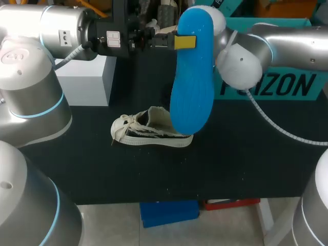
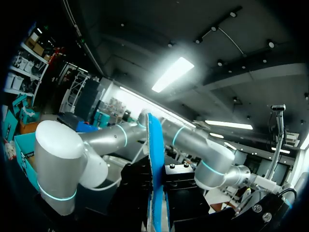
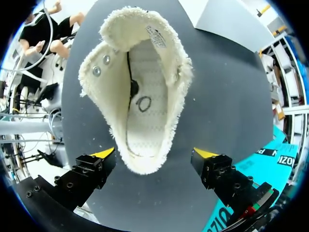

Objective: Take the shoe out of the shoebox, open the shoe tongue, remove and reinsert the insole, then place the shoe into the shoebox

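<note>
Head view: the white shoe (image 1: 151,128) is sitting mid-frame on the black bench (image 1: 246,164). Just above it the blue insole (image 1: 192,77) is hanging upright, pinched in the left claw (image 1: 179,42). In the right wrist view, the right claw (image 3: 154,153) is gaping wide, gripping nothing, with the shoe's opening lying ahead between its fingers.

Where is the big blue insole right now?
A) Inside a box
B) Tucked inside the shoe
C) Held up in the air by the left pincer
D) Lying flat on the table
C: the left pincer grips the blue insole upright in the air, above the shoe on the table.
</note>
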Robot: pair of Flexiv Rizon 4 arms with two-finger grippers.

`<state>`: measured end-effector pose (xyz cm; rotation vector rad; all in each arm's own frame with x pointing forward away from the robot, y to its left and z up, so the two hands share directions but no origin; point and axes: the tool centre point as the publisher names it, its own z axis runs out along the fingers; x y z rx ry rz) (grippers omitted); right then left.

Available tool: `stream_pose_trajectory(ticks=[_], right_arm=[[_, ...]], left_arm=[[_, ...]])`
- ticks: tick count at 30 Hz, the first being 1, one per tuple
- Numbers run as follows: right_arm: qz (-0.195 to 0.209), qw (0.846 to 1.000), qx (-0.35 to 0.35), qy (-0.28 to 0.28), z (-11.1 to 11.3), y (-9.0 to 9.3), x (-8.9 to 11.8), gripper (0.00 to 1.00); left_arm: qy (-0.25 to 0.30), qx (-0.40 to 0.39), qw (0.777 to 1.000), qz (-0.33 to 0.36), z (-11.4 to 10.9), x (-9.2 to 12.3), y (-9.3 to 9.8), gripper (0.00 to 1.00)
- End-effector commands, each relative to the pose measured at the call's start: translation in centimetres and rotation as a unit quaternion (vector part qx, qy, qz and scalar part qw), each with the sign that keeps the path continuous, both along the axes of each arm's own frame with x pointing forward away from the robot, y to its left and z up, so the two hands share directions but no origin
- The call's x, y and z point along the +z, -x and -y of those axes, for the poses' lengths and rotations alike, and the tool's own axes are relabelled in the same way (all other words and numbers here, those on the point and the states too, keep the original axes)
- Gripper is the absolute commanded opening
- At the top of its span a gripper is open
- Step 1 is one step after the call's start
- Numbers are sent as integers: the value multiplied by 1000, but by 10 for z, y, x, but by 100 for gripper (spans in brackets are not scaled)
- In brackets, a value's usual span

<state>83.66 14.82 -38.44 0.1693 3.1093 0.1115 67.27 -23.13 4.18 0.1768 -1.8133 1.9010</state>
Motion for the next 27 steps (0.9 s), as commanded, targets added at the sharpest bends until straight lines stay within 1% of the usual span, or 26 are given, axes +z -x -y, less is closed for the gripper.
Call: stream_pose_trajectory(ticks=[1,3,6,8,17,27], right_arm=[[10,996,12,-82,25,7,-1,100],[12,995,16,-93,28,7,-1,100],[15,992,21,-126,28,8,-2,100],[14,987,24,-156,28,8,-3,100],[10,971,32,-235,25,8,-4,100],[13,959,19,-282,17,10,-9,100]], left_arm=[[-1,2,1000,0,1,0,1,0],[-1,2,1000,0,1,0,1,0],[-1,2,1000,0,1,0,1,0],[-1,2,1000,0,1,0,1,0],[-1,2,1000,0,1,0,1,0],[-1,2,1000,0,1,0,1,0]])
